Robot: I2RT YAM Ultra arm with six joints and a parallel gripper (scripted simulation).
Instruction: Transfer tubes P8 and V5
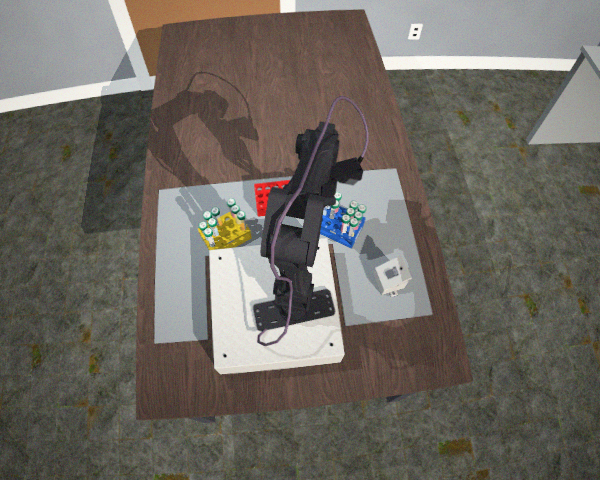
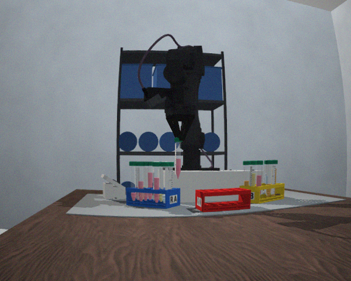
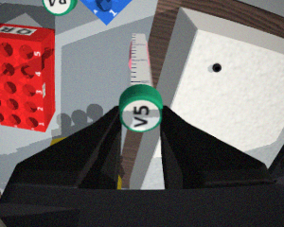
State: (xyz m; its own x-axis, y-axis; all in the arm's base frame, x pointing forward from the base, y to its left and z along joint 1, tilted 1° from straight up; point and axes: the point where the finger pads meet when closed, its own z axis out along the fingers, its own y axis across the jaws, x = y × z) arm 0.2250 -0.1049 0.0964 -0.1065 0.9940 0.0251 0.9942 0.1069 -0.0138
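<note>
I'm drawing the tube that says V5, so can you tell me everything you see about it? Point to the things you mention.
Tube V5 (image 2: 178, 158) (image 3: 141, 111) is clear, perhaps plastic, with measuring lines, pink stuff inside and a pointed bottom. Its green cap has a white top reading V5. It hangs upright in the air, cap up, outside the racks. Only the pincer (image 2: 178, 137) (image 3: 140, 115) touches it, squeezing the cap.
</note>
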